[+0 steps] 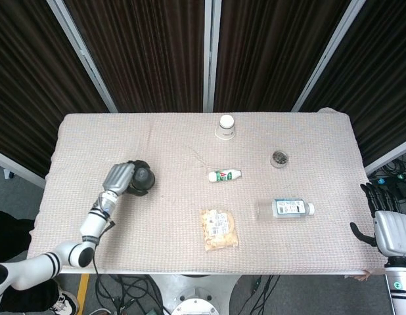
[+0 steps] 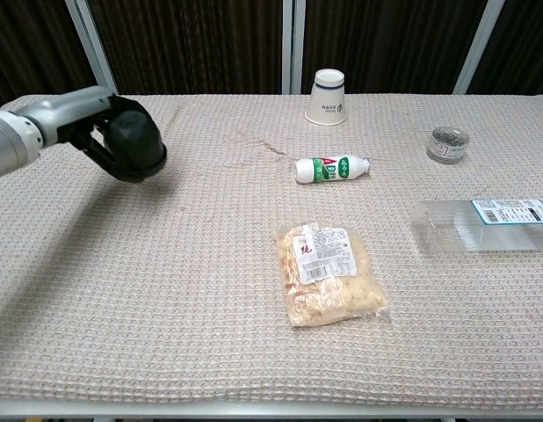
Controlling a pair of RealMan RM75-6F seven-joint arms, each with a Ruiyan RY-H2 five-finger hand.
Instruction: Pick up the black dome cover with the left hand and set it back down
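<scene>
The black dome cover (image 1: 142,179) (image 2: 136,149) is a rounded dark cap at the left side of the table, low over the cloth or touching it; I cannot tell which. My left hand (image 1: 121,178) (image 2: 96,123) grips it from the left, with dark fingers wrapped around it. My right hand (image 1: 387,226) hangs off the table's right edge, away from everything; its fingers are dark and partly hidden, and its state is unclear. The chest view does not show it.
A snack packet (image 1: 219,229) lies front centre, with a small white bottle (image 1: 225,175) behind it. A clear plastic bottle (image 1: 286,209) lies at the right, a small tin (image 1: 279,158) behind it. An upturned paper cup (image 1: 226,126) stands at the back.
</scene>
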